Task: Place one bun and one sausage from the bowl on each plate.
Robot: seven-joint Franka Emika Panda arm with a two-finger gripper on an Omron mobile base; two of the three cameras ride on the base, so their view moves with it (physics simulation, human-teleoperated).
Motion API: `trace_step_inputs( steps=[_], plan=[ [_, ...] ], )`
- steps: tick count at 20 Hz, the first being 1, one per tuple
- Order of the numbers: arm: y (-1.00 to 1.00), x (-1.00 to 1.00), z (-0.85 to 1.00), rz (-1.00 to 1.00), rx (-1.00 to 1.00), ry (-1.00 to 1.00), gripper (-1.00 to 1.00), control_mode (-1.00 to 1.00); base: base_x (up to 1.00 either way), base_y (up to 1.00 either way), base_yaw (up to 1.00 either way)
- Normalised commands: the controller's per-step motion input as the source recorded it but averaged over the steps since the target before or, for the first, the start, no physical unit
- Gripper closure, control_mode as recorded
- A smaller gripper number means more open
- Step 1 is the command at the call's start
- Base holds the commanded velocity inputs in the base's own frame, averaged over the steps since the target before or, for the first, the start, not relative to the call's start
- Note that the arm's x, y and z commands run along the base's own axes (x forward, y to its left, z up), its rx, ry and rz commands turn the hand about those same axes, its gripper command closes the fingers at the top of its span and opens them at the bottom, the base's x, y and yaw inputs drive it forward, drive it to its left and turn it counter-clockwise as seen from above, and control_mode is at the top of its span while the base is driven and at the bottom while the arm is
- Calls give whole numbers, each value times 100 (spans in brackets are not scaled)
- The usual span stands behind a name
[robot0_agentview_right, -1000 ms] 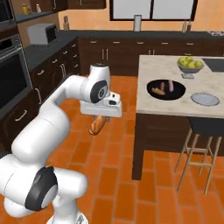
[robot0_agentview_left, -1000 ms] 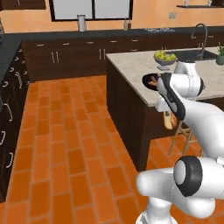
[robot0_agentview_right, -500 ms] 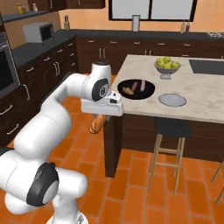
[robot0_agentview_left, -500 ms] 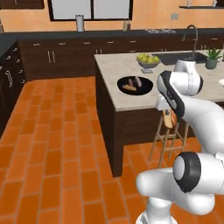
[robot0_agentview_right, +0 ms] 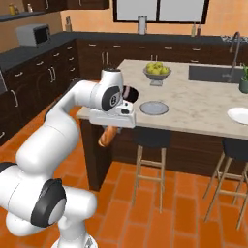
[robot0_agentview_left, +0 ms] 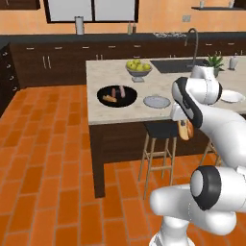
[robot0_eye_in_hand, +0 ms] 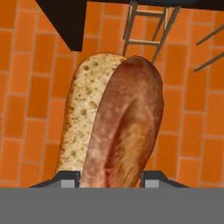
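The hand (robot0_eye_in_hand: 109,179) is clamped on a bun (robot0_eye_in_hand: 113,127), held in front of the desk's front edge, over the floor. The black bowl (robot0_agentview_left: 116,95) sits near the desk's left edge; the grey plate (robot0_agentview_left: 156,101) lies just beside it, the white plate (robot0_agentview_right: 240,115) well apart.

The claw (robot0_agentview_right: 107,138) hangs in front of the worktop (robot0_agentview_left: 163,108) edge, over open brick floor (robot0_agentview_left: 48,168), a bun (robot0_eye_in_hand: 109,122) between its fingers. A stool (robot0_agentview_right: 151,145) stands just beside it, under the overhang. On the worktop, the black bowl (robot0_agentview_left: 117,96), grey plate (robot0_agentview_left: 156,101) and apple bowl (robot0_agentview_left: 138,68) sit near together; bare stone lies between grey plate and white plate (robot0_agentview_right: 239,115).
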Motion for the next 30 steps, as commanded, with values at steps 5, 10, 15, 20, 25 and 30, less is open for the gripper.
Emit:
trace_step_inputs(
  steps=[5, 10, 15, 20, 25, 30],
  plan=[
    [0, 0, 0, 0, 0, 0, 100, 100, 45, -58, -3],
    [0, 0, 0, 0, 0, 0, 100, 100, 73, -19, -9],
    [0, 0, 0, 0, 0, 0, 100, 100, 70, -3, -4],
    [0, 0, 0, 0, 0, 0, 100, 100, 76, -8, 0],
    [0, 0, 0, 0, 0, 0, 100, 100, 69, -14, 0],
    [0, 0, 0, 0, 0, 0, 100, 100, 55, -10, -2]
  ],
)
